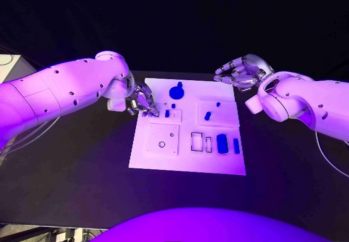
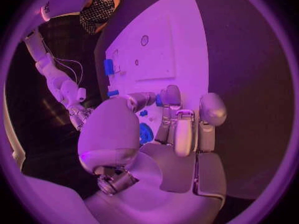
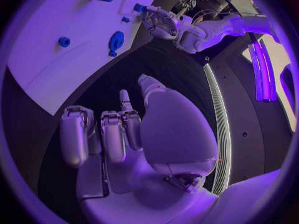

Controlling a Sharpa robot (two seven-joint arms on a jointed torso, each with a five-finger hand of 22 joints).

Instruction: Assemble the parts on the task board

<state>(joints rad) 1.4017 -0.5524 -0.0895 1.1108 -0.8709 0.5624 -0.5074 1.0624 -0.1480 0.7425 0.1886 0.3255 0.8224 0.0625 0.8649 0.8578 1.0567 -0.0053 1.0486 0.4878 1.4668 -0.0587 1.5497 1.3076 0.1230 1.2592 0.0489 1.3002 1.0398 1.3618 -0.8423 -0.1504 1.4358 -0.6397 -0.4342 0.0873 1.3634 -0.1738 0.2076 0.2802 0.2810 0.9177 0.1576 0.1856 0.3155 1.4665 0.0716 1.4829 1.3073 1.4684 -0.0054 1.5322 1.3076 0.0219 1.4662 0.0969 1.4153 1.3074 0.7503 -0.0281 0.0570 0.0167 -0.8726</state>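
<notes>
A black table [image 1: 65, 166] is shown under violet light, with the white task board [image 1: 190, 151] lying at the centre of the head view. On the board's upper part a large rounded blue part [image 1: 177, 92] is seen; below it, a small blue peg [image 1: 166, 113] stands in a raised square at centre left, and another short blue peg [image 1: 207, 116] lies in the square at centre right, with a tiny blue piece [image 1: 217, 104] just above it. At lower right, two oblong blue parts [image 1: 222, 143] [image 1: 236, 145] lie side by side beside two outlined rectangular slots [image 1: 197, 141] that appear unfilled; a round hole [image 1: 161, 144] at lower left also looks unoccupied. The assembly is therefore judged to be partly done at most, with several seats left to fill. The left hand [image 1: 141, 103] is placed at the board's upper left edge, fingers pointed down just beside the small peg; in the left wrist view [image 2: 168, 129] a blue piece is glimpsed behind the fingers, but whether anything is pinched cannot be told. The right hand [image 1: 240, 70] is held above the board's upper right corner, well apart from the parts; its fingers [image 3: 115, 134] are curled inward and nothing is seen in them. Which parts are properly seated cannot be made out.
</notes>
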